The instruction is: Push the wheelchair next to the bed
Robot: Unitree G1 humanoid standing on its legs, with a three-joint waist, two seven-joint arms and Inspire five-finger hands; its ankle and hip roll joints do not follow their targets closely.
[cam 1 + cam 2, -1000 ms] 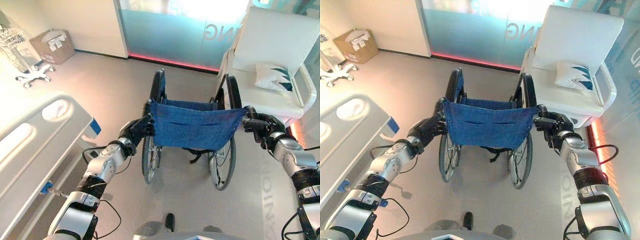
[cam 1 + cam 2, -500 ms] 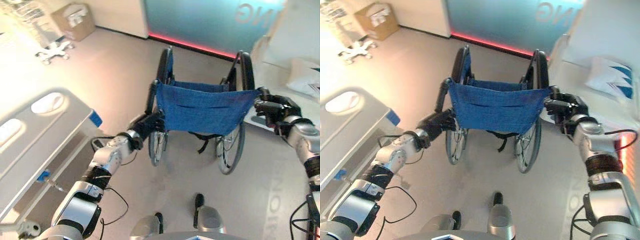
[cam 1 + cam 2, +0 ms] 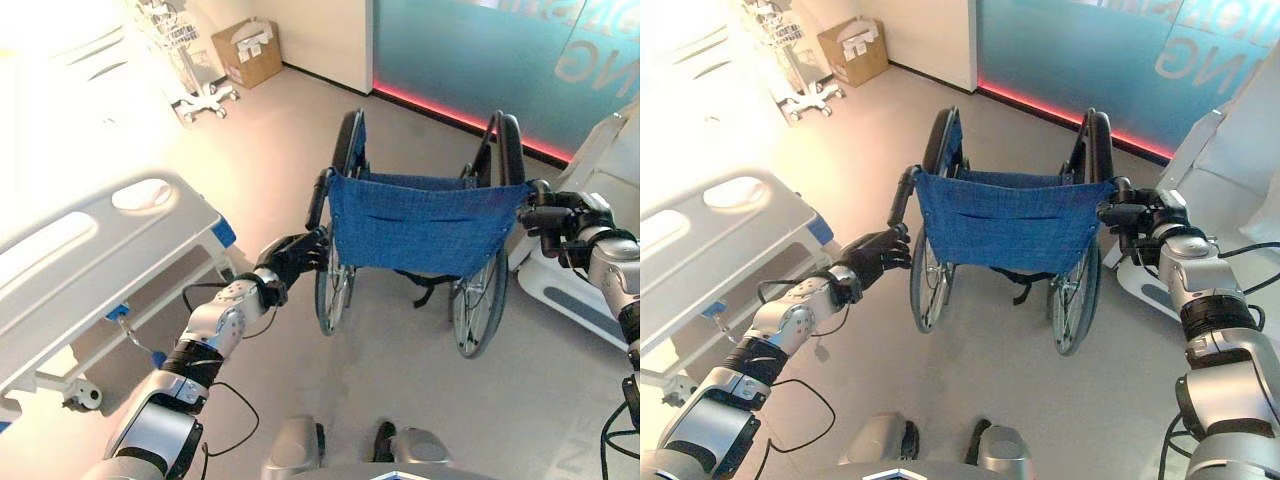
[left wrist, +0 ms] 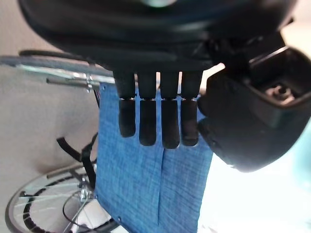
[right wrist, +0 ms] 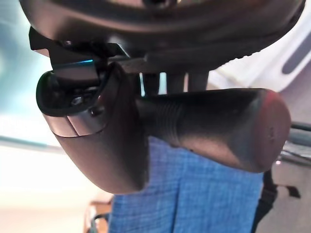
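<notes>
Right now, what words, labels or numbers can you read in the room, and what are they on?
On the glass wall: large pale letters, reversed and cut off at the edge, not readable.
On the cardboard box: white labels, too small to read.
On the wheelchair: none.

We see left arm stretched forward from lower left, left hand held out, fingers straight in row, thumb set apart, nothing clasped. Right arm enters from right side, elbow bent, forearm angled inward. Right hand curled tight round dark push grip, thumb wrapped over it.
</notes>
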